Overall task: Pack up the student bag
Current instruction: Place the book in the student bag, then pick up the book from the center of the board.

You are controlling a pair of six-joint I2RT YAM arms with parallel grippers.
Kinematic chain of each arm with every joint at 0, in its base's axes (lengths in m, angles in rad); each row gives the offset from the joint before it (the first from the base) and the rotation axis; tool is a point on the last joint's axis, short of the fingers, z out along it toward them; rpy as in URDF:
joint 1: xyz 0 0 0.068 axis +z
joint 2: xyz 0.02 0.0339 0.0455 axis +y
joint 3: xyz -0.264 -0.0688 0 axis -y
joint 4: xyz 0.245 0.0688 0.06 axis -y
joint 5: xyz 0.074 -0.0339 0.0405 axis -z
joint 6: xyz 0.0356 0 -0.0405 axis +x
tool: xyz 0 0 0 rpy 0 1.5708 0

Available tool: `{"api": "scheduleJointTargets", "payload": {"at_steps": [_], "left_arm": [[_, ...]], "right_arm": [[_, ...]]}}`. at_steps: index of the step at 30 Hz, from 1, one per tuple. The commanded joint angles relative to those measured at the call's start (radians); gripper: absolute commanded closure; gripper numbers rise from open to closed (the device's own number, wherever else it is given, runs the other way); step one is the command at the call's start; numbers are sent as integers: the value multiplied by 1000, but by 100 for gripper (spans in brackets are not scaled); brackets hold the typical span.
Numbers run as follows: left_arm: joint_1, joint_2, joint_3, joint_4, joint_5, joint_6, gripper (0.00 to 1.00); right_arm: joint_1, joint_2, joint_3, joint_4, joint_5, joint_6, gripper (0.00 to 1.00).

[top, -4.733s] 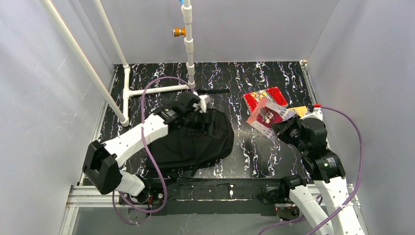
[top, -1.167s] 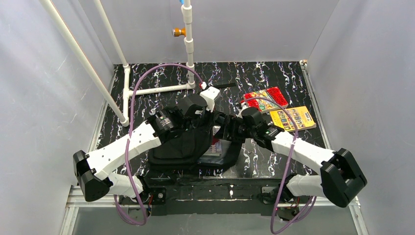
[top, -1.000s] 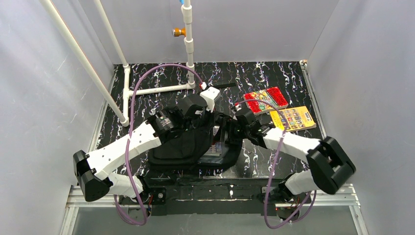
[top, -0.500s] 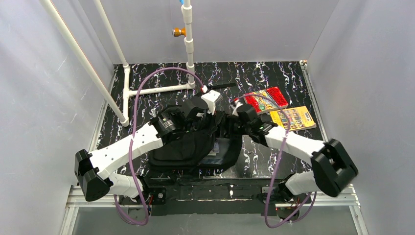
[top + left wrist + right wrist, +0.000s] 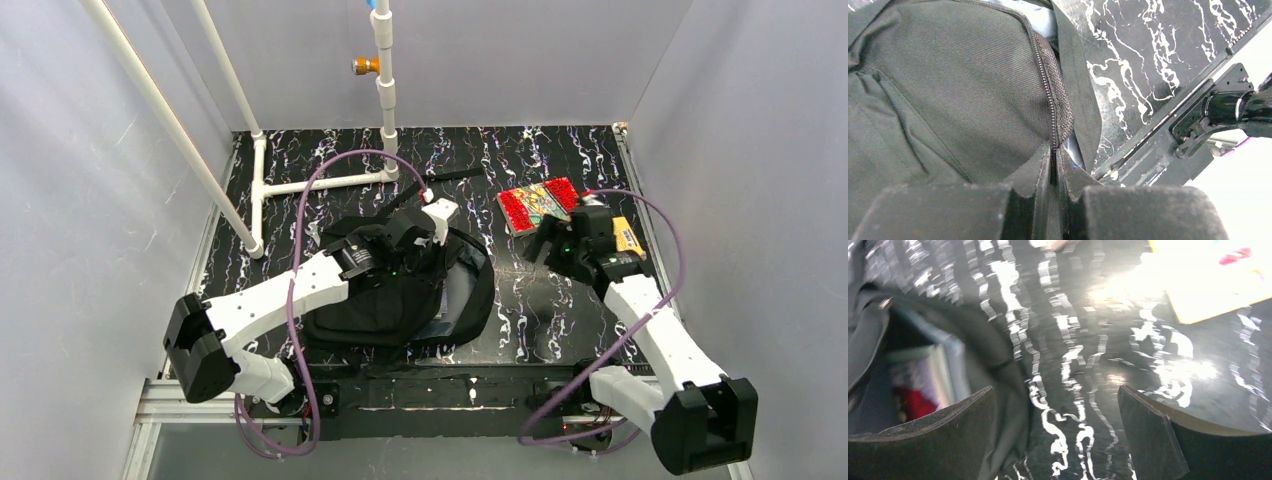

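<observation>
Inside student bag (image 5: 375, 300), a half-hidden book (image 5: 918, 382)

Pale grey walls (image 5: 500, 60), black white-veined tabletop (image 5: 560, 160), white pipe frame (image 5: 320, 182).

The right claw (image 5: 1054, 395) hangs with its pads spread wide above the black marbled surface (image 5: 1098, 330). At left the student bag (image 5: 983, 340) gapes, with something red and white (image 5: 923, 385), perhaps a book, blurred inside. A yellow book (image 5: 1218, 285) lies at upper right, well apart from the bag.
</observation>
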Motion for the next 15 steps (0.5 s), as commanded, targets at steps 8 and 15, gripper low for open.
{"api": "scheduleJointTargets", "payload": {"at_steps": [8,15], "left_arm": [[-6,80,9,21,171,-87,100],[-6,68,-10,61,212,-83,100]], "right_arm": [[-653,57,-181,213,-279,162,16],[-741,238,-268,527,-524,218,13]]}}
